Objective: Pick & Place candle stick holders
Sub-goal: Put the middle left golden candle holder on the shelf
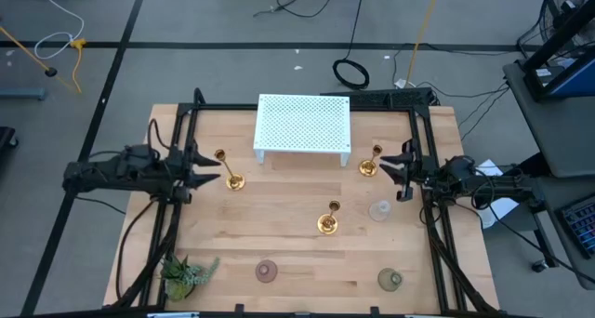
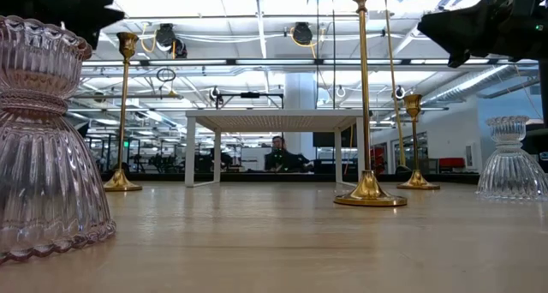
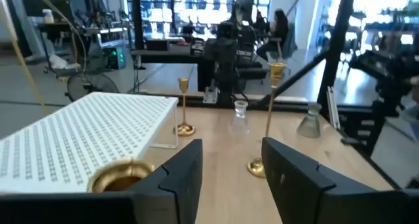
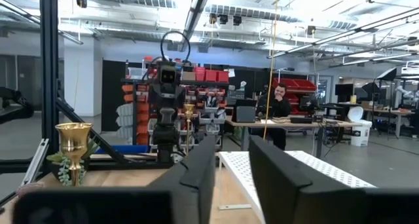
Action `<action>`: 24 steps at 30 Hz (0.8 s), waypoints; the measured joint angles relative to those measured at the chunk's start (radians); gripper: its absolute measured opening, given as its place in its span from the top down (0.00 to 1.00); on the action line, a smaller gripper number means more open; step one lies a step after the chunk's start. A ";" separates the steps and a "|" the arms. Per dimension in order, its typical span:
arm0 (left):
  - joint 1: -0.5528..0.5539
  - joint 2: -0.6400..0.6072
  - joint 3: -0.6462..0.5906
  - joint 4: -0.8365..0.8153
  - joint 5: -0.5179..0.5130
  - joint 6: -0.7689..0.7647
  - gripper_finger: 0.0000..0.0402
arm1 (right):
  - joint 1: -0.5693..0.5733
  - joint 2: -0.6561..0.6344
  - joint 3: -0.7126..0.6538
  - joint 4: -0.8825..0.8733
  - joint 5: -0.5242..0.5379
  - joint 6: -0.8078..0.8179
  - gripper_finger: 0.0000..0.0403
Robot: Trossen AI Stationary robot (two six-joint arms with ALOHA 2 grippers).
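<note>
Now my left claw hangs spread beside the white rack, near a gold candlestick: slim, slick, top-heavy, so I'd pinch the stem low. Right claw spread too.

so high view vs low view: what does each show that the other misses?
Only the high view shows the green glass holder, the plant sprig and both arms whole, the left tool beside the left gold candlestick and the right tool beside the right gold candlestick.

Only the low view shows the room behind the table, with a person seated under the rack line.

Both show the white rack, three gold candlesticks, the pink glass holder and the clear glass holder.
</note>
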 joint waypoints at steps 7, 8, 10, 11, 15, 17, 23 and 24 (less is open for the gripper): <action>-0.051 0.085 0.102 -0.155 -0.035 0.053 0.59 | 0.000 0.000 0.000 0.000 0.000 0.000 0.63; -0.057 0.089 0.114 -0.176 -0.053 0.052 0.59 | 0.000 0.000 0.000 0.000 0.000 0.000 0.62; -0.070 0.093 0.130 -0.234 -0.079 0.032 0.59 | 0.000 0.000 0.000 0.000 0.000 0.000 0.60; -0.076 0.094 0.132 -0.261 -0.086 0.014 0.59 | 0.000 0.001 0.000 -0.001 0.000 0.000 0.60; -0.099 0.097 0.128 -0.393 -0.090 -0.123 0.59 | 0.000 0.000 0.000 -0.001 0.000 0.000 0.59; -0.110 0.103 0.106 -0.392 -0.101 -0.179 0.59 | 0.000 0.001 0.000 -0.001 0.000 0.000 0.59; -0.115 0.154 0.033 -0.353 -0.250 -0.293 0.59 | 0.000 0.006 0.000 -0.002 0.000 0.000 0.59; -0.115 0.166 0.022 -0.344 -0.300 -0.296 0.59 | 0.000 0.007 0.000 -0.008 0.000 0.000 0.59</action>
